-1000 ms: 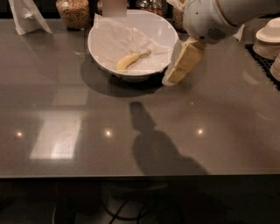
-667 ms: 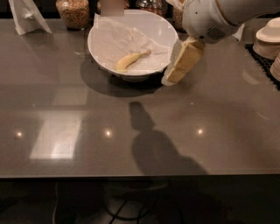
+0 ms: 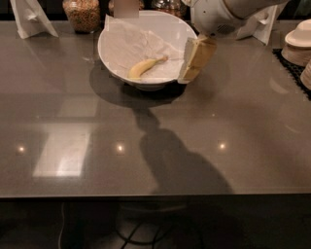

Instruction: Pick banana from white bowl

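Note:
A small yellow banana (image 3: 145, 66) lies on crinkled white paper inside the large white bowl (image 3: 112, 29) at the back middle of the dark table. My gripper (image 3: 190, 73) hangs from the white arm at the top right. It is at the bowl's right rim, tilted down and to the left. It is to the right of the banana and apart from it. Nothing shows in it.
A jar of grains (image 3: 81, 13) and a white folded card (image 3: 30, 18) stand at the back left. Stacked white dishes (image 3: 300, 46) sit on a black mat at the right edge. Another white card (image 3: 260, 24) stands behind the arm.
My gripper has moved slightly left, closer to the bowl's right rim. The banana and bowl have not moved.

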`<state>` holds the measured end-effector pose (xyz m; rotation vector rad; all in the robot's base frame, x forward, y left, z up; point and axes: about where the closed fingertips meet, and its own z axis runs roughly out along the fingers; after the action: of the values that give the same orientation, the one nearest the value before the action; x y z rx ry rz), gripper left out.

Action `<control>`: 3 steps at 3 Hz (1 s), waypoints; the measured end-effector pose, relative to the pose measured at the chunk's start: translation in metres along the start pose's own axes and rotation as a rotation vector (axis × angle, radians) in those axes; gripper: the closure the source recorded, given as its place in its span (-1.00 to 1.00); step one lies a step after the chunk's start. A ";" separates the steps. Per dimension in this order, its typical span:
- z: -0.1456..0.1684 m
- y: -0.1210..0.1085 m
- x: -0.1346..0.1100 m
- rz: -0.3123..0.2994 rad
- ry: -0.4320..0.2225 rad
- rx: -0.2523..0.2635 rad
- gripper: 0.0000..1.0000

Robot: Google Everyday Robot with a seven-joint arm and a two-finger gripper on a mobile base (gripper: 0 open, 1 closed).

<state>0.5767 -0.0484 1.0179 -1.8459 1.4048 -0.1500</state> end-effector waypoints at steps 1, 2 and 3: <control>0.024 -0.021 0.004 -0.112 -0.010 -0.002 -1.00; 0.075 -0.049 -0.004 -0.256 -0.078 -0.024 -1.00; 0.117 -0.072 -0.014 -0.344 -0.147 -0.030 -1.00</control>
<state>0.6883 0.0285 0.9900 -2.0680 0.9873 -0.1622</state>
